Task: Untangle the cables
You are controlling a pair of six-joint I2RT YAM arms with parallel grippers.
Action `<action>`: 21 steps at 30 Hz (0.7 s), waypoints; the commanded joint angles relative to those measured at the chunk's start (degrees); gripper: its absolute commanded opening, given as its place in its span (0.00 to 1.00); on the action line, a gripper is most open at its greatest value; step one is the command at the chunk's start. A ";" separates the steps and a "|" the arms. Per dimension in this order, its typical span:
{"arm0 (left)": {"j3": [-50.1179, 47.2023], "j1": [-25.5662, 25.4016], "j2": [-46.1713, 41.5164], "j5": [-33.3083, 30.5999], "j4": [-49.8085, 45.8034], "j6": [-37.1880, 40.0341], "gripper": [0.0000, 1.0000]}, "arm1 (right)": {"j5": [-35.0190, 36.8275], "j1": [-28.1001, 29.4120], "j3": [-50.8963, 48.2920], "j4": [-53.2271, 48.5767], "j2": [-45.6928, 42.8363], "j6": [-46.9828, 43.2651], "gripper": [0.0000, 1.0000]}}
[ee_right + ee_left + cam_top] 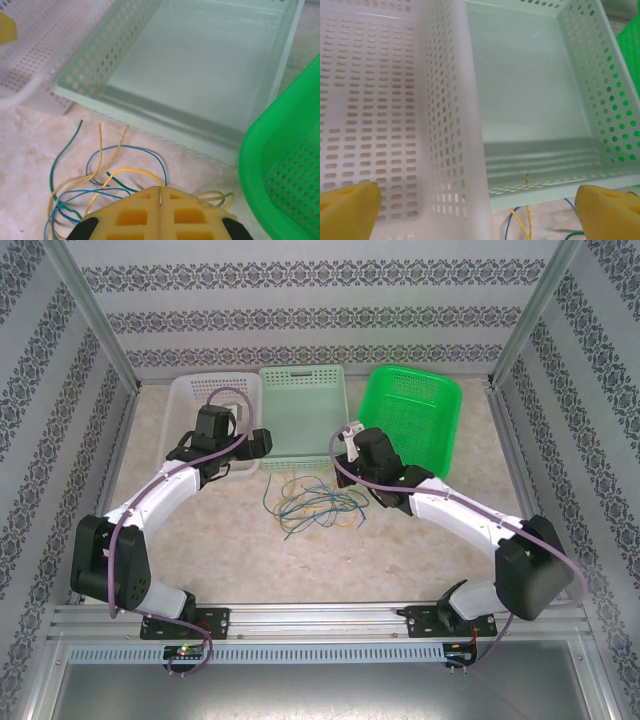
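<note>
The cables (pixel 310 505) lie as a loose tangle of thin yellow, blue and green wires on the table in front of the pale green basket (pixel 303 420). My right gripper (pixel 160 189) is at the right edge of the tangle, jaws pressed together, with a yellow cable (pixel 130 171) arching into the seam between its pads. A blue cable (pixel 150 152) and a green cable (pixel 62 150) loop beside it. My left gripper (pixel 477 192) hangs open above the wall between the white basket (pixel 370 100) and the pale green one, holding nothing. Yellow wire ends (pixel 529 220) show below it.
Three perforated baskets stand in a row at the back: white (pixel 200 400), pale green and bright green (pixel 412 415). The bright green basket's rim (pixel 280 145) is close on the right of my right gripper (pixel 348 462). Patterned walls enclose the table.
</note>
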 commanded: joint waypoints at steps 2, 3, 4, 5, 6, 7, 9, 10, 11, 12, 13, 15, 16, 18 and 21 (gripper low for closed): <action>-0.20 -1.97 -1.49 4.56 3.80 3.38 1.00 | -0.95 0.55 2.65 -1.78 -2.86 -0.17 0.00; -0.09 -2.53 -1.47 5.41 3.92 4.43 1.00 | -1.02 0.55 3.19 -1.82 -3.49 0.04 0.00; 0.05 -3.32 -1.50 6.45 4.19 5.38 1.00 | -1.05 0.51 3.59 -1.87 -4.02 0.34 0.00; 0.14 -4.02 -1.50 7.50 4.56 6.34 1.00 | -1.34 0.43 4.03 -1.76 -4.56 0.44 0.00; 0.17 -4.98 -1.50 8.64 5.08 7.43 1.00 | -1.70 0.41 4.60 -1.78 -5.12 0.67 0.00; 0.15 -6.02 -1.45 9.78 5.78 8.35 1.00 | -2.28 0.31 5.18 -1.79 -5.55 0.71 0.00; -0.01 -7.67 -1.36 12.40 7.67 9.70 1.00 | -3.41 0.14 6.11 -1.81 -6.31 1.13 0.00; -0.13 -8.53 -1.20 13.76 8.68 10.18 1.00 | -3.86 -0.11 6.43 -1.84 -6.65 1.49 0.00; -0.24 -9.26 -1.11 14.80 9.56 10.49 1.00 | -4.51 -0.33 6.72 -1.58 -7.04 2.12 0.00; -0.37 -9.98 -0.80 15.97 10.44 10.91 1.00 | -5.15 -0.69 6.76 -1.29 -7.45 2.76 0.00; -0.36 -10.74 -0.58 17.24 10.97 11.31 1.00 | -6.02 -1.22 6.74 -0.87 -7.96 3.59 0.00; -0.46 -11.96 -0.16 18.76 12.24 12.11 1.00 | -7.60 -2.11 6.57 -0.13 -8.94 5.15 0.00; -0.44 -12.53 -0.06 19.15 12.75 12.29 1.00 | -8.43 -2.59 6.50 0.14 -9.41 5.81 0.00; -0.69 -13.24 0.12 19.78 13.84 12.32 1.00 | -9.57 -3.35 6.59 0.21 -10.17 6.63 0.00; -0.81 -13.81 0.55 21.70 15.35 11.72 1.00 | -10.44 -4.42 6.48 0.25 -11.47 8.08 0.00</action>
